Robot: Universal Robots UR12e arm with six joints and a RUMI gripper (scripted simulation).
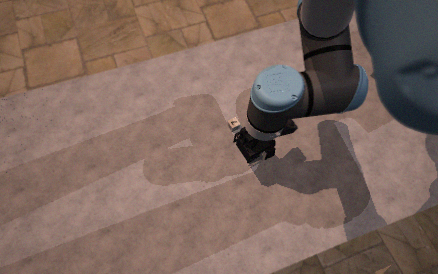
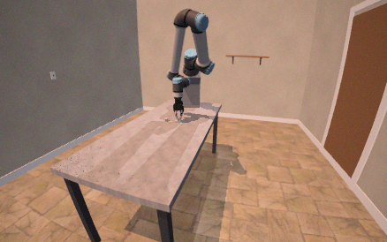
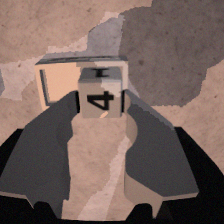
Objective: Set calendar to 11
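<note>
My gripper (image 3: 101,92) (image 2: 178,118) is shut on a pale cube (image 3: 112,107) with a black 4 on the face toward the wrist camera. The 4 lies on its side in that view. Part of another dark mark shows on the cube's far face. The tray (image 3: 39,79) is behind the cube in the wrist view; the cube covers its right part, and its left part shows open. Whether the cube touches the tray cannot be told. A second small pale cube (image 1: 233,124) (image 2: 166,119) with a dark mark lies apart, beside the gripper.
The long table (image 2: 132,155) (image 1: 100,200) carries broad shadows of the arm. The arm (image 1: 280,100) (image 2: 178,88) hangs over the table and hides part of it in the top view. A wall shelf (image 2: 247,56) is far behind.
</note>
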